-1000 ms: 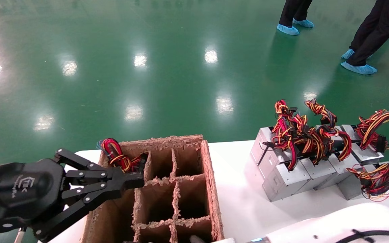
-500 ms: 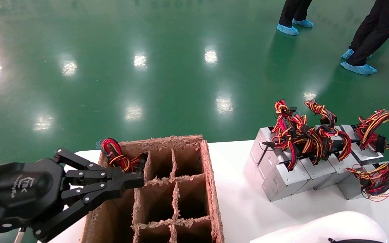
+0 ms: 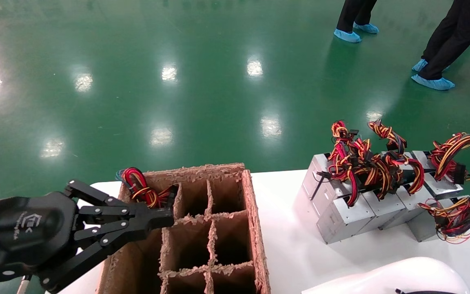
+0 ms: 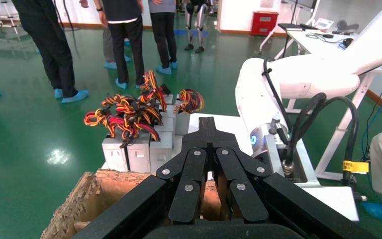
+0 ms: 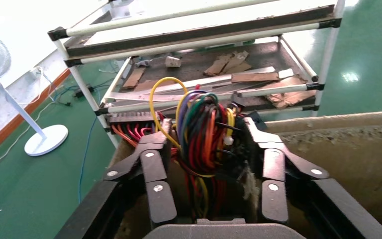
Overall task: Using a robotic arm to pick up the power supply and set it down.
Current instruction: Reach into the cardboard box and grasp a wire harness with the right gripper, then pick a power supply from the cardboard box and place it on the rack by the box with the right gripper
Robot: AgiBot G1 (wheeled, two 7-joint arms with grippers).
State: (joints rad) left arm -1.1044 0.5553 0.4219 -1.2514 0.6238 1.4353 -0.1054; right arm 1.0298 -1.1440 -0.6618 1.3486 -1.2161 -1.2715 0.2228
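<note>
Left gripper point(image 3: 169, 217) held level over the cardboard box point(image 3: 255, 228), near-left, fingers pinched together (nothing between them). Right gripper point(image 5: 206, 130) spread, straddling the power supply's wires point(image 5: 203, 154).

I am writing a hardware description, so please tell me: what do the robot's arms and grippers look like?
The left gripper has a rounded black body with a white TEK logo and jointed black link fingers with silver rivets. The right gripper has the same black riveted links. The right arm is glossy white, with black cables beside it.
</note>
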